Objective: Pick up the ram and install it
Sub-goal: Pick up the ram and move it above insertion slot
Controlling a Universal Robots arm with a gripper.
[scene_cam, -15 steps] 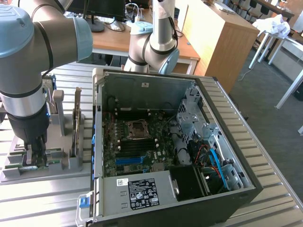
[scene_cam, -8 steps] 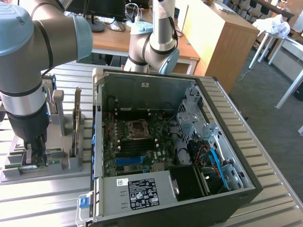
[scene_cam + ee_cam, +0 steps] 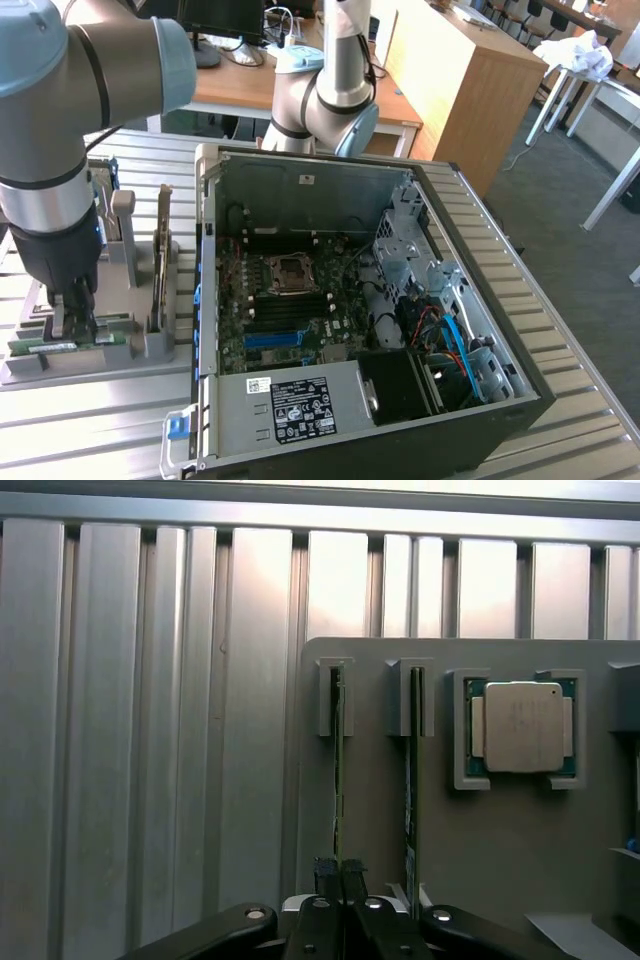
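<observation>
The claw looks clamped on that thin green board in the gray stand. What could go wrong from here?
1. The gripper pinches the ram stick by its thin edge, so it may slip or tilt.
2. A second stick stands close beside it in the same gray holder and could get knocked.
3. The open computer case is crowded with cables that might snag.

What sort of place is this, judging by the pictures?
Probably a robotics lab in an office: a robot arm, an open computer case on a metal table, wooden desks behind.
</observation>
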